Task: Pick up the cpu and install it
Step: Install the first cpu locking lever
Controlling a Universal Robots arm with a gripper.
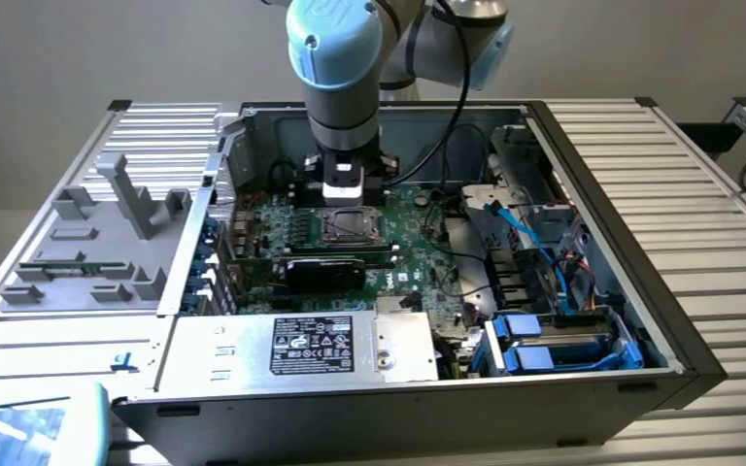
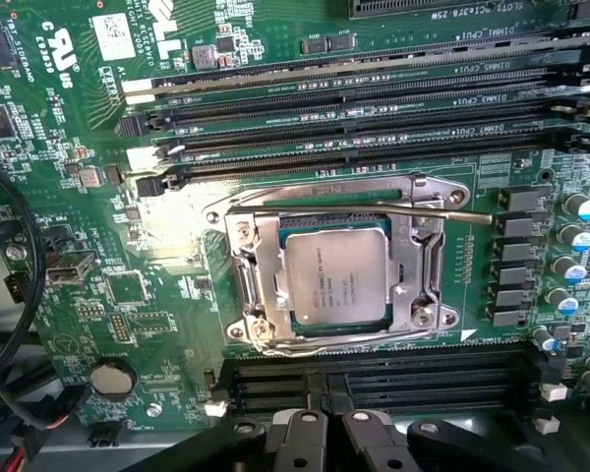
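With the cpu (image 2: 336, 275) already seated inside the socket frame (image 2: 331, 264), the clenched, empty pincer (image 2: 336, 433) should hold clear above that frame.

Board markings we can read

On the motherboard (image 2: 128, 285) we make out "US" and "E93839" near one corner, and white slot labels like "DIMM1 CPU1" beside the memory slots (image 2: 344, 138); print on the cpu (image 2: 336, 277) and power supply label (image 1: 311, 345) stays illegible to us.
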